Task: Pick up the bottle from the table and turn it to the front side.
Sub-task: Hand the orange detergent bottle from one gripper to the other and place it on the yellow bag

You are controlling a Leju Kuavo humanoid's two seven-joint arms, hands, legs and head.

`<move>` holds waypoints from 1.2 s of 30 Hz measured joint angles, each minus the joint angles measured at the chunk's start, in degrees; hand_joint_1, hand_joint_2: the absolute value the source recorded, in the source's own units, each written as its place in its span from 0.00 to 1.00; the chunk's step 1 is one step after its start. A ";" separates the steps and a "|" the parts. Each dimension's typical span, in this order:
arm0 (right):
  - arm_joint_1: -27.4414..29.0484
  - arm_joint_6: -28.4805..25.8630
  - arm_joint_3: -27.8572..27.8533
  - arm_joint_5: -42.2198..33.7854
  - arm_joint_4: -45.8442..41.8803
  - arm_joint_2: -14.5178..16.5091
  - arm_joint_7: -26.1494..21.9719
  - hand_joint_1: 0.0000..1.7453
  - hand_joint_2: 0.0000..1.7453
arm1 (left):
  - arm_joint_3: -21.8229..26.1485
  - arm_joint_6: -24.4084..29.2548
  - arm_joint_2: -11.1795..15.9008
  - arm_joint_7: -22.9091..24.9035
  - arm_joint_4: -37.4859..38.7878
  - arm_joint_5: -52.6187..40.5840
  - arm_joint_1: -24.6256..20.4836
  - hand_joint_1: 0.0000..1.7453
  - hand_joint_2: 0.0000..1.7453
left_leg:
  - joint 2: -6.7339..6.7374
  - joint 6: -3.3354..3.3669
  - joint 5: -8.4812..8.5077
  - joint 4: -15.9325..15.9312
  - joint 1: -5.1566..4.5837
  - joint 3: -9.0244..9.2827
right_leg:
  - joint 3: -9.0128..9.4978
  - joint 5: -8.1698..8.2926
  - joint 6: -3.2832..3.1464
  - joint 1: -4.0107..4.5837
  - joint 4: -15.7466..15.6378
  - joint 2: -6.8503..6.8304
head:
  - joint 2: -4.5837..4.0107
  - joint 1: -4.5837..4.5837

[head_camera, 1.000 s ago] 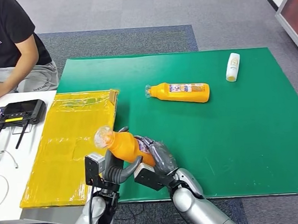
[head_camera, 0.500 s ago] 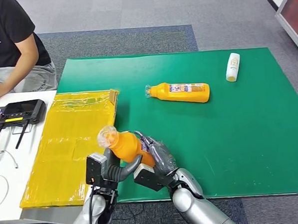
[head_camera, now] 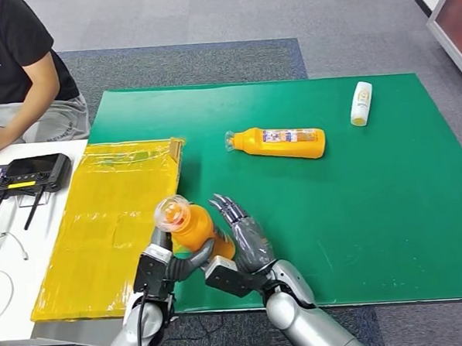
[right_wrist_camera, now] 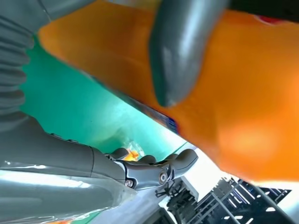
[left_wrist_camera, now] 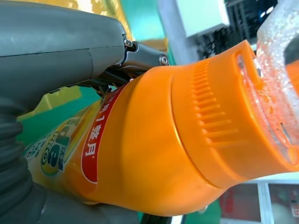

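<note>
Grey carpet was seen all around a wide green mat, and the bottle was held up just above the mat's near edge. It was gripped by the left hand, whose thumb and fingers were wrapped round its lower body, with the clear cap tipped up toward the camera. The right hand was placed just beside the bottle on its far side, with its fingers spread apart; whether they were touching the bottle could not be told. A slip was judged to be the main danger: the bottle looked smooth and round, and if it was turned by one hand alone it could be dropped onto the mat or rolled off the near edge. The label could also be turned too far if the right hand pushed too hard. A yellow-taped cardboard box was laid flat just beside the left hand, and could be bumped. A second orange bottle was seen lying well beyond both hands, and a small white bottle farther off to the right. A black controller and a person's arm were seen far off past the left hand, out of the way.
</note>
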 joint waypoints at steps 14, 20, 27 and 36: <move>0.27 -1.59 -0.03 1.18 0.09 0.02 0.14 0.00 0.00 | 0.31 2.96 3.04 0.45 -4.12 -5.35 1.50 1.00 1.00 | 0.00 0.00 0.00 0.00 0.00 -0.01 | -0.01 0.00 0.00 0.00 0.00 0.01 | 0.00 0.01; 0.46 -3.32 -0.55 1.79 0.10 0.02 0.41 0.00 0.00 | 0.45 0.82 4.61 2.16 -5.96 -7.11 2.61 1.00 1.00 | 0.00 0.00 0.00 0.00 0.00 0.00 | -0.01 0.00 0.00 0.00 0.00 0.01 | 0.01 0.01; 1.63 -3.68 -2.16 2.36 0.10 0.02 0.39 0.00 0.00 | 1.48 0.36 7.42 4.04 -8.53 -13.06 3.89 1.00 1.00 | 0.00 -0.01 -0.01 0.00 0.00 0.01 | -0.01 -0.02 -0.02 0.01 0.00 0.01 | 0.00 0.01; 3.30 -3.61 -3.94 2.82 0.10 0.64 -0.55 0.00 0.00 | 4.20 0.58 11.05 6.50 -10.58 -21.46 4.20 1.00 1.00 | 0.01 -0.07 0.02 -0.01 0.01 0.07 | 0.02 0.03 -0.09 0.02 0.02 0.05 | 0.00 0.01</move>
